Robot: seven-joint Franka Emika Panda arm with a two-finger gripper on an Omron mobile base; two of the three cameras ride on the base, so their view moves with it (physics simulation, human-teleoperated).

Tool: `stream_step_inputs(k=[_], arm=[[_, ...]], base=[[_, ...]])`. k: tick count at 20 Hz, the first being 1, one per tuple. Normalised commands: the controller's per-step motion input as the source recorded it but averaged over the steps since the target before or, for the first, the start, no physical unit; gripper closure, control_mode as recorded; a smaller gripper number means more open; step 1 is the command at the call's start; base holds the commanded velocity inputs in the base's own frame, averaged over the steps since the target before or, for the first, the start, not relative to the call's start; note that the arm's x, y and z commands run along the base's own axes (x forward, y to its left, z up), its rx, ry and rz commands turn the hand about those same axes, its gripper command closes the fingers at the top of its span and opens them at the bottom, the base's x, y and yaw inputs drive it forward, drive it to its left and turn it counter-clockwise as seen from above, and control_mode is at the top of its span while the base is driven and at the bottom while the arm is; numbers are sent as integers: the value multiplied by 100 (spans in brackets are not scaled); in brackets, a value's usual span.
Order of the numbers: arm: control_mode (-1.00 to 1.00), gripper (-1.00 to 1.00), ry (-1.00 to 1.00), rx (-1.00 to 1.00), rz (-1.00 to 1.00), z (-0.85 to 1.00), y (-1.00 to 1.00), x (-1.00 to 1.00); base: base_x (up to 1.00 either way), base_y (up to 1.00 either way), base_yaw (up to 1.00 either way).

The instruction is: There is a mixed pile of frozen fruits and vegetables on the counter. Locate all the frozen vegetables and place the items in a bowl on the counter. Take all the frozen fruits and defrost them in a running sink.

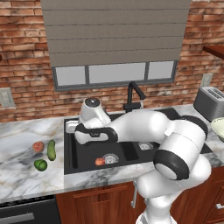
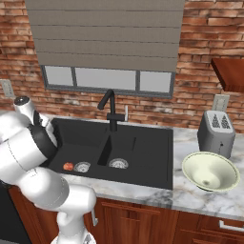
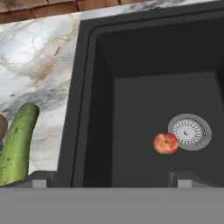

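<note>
One red-orange frozen fruit lies in the left basin of the black sink, beside the silver drain. A second frozen fruit rests on the marble counter. Next to it are the vegetables: a dark-green stick and a round bright-green one. My gripper hangs open and empty over the sink's left rim. The cream bowl stands on the counter far right.
A tall black faucet rises behind the sink divider. A grey toaster stands behind the bowl against the brick wall. My own arm arches across the right basin in the left base view.
</note>
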Motion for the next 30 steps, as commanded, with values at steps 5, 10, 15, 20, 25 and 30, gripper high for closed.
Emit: stream_step_inputs(k=[5,10,15,20,25,30], arm=[[-100,-100,6,0,3,22,45,0],[-100,-100,8,0,4,12,44,0],[-100,-100,5,0,3,4,46,0],[-100,-100,0,0,2,1,35,-10],[-100,-100,0,-1,1,2,36,-18],[-100,-100,1,0,1,0,42,-3]], base=[[0,0,0],[0,0,0],[0,0,0],[0,0,0],[0,0,0],[0,0,0]])
